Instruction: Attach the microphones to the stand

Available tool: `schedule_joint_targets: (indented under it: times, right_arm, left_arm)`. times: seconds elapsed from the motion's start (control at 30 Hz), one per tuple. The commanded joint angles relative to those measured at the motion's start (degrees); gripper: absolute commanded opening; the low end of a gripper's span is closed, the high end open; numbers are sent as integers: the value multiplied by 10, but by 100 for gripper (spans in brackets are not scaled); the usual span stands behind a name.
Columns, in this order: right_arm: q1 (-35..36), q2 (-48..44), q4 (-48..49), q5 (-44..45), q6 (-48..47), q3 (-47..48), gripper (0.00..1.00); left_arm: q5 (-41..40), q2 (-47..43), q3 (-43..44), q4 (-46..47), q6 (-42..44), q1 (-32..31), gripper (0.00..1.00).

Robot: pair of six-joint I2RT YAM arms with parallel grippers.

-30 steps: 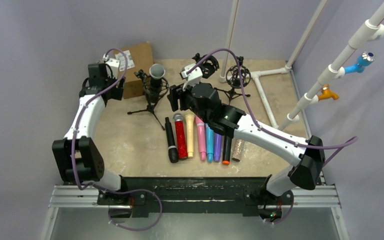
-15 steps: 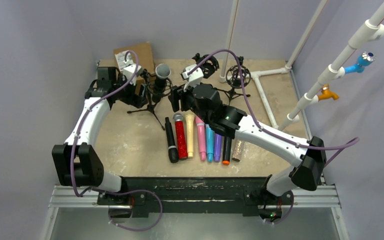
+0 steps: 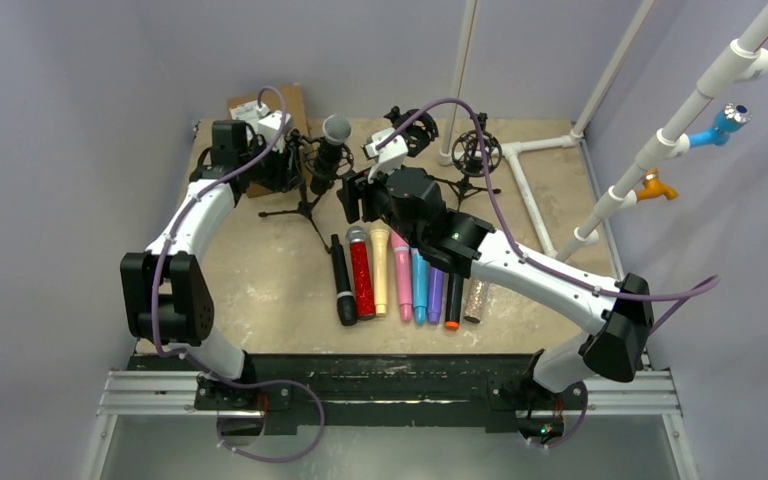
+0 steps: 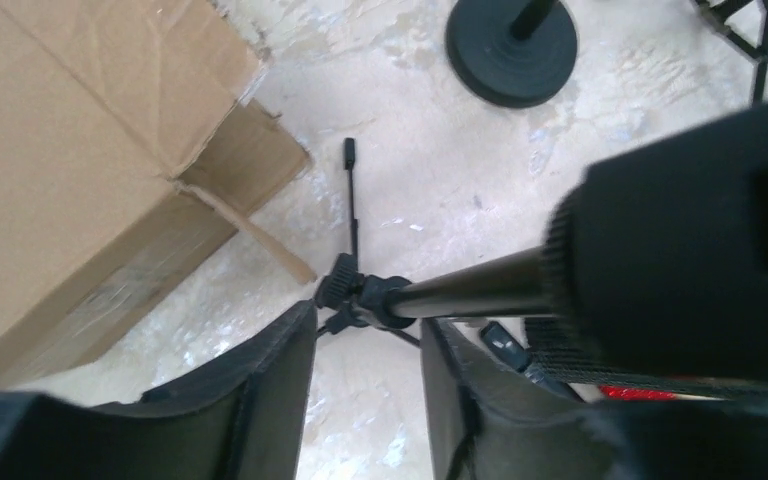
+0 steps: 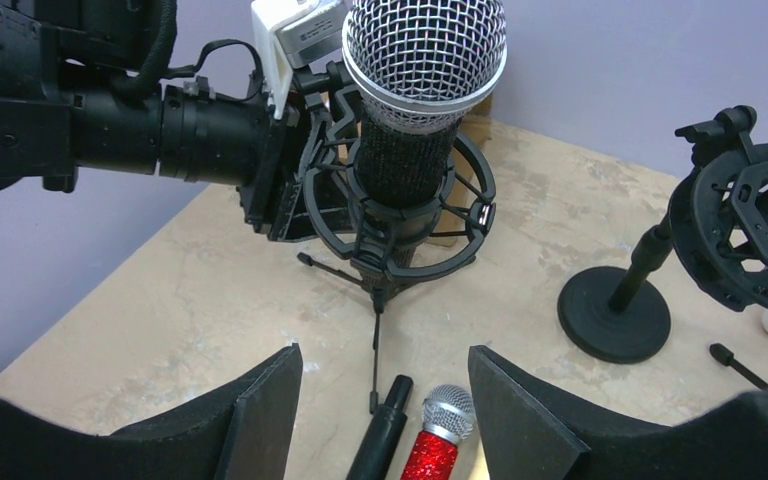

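A black microphone with a silver mesh head [image 3: 332, 135] [image 5: 425, 60] stands in the shock mount of a black tripod stand [image 3: 305, 205] [image 5: 400, 215]. My left gripper [image 3: 288, 165] [image 4: 365, 345] is open beside that mount on its left; the stand's pole [image 4: 470, 288] passes just beyond its fingertips. My right gripper [image 3: 353, 197] [image 5: 385, 360] is open and empty, just right of the stand and above the heads of the row. On the table lie black [image 3: 343, 285] [image 5: 385, 435], glittery red [image 3: 361, 278] [image 5: 438, 440], cream [image 3: 380, 272], pink [image 3: 403, 275], blue [image 3: 419, 288], purple [image 3: 435, 295], orange-tipped black [image 3: 453, 302] and glittery silver [image 3: 477, 298] microphones.
A brown cardboard box [image 3: 285, 100] [image 4: 60, 150] stands at the back left behind the left gripper. A round-base stand [image 3: 410, 130] [image 5: 615, 320] and a tripod stand [image 3: 475, 152], each with a shock mount holding nothing, stand at the back. A white pipe frame [image 3: 530, 195] runs along the right.
My left arm has swung right from the cardboard box to the mount of the tripod stand. The microphone in the mount has shifted right. The right arm has not moved.
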Motion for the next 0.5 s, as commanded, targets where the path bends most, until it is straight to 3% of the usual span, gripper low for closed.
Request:
schedule_joint_targets:
  times: [0.0,0.37,0.47]
  right_arm:
    - [1,-1,23,1,-11,14,65]
    - [1,11,20,8,-14,14,65]
    - [1,9,18,9,-12,12,65]
  left_arm:
    - [-17,44,-6,29,-21,-5,37]
    - [-36,98,26,44,-38,-26,38]
    - [-70,98,33,34,-42,-26,51]
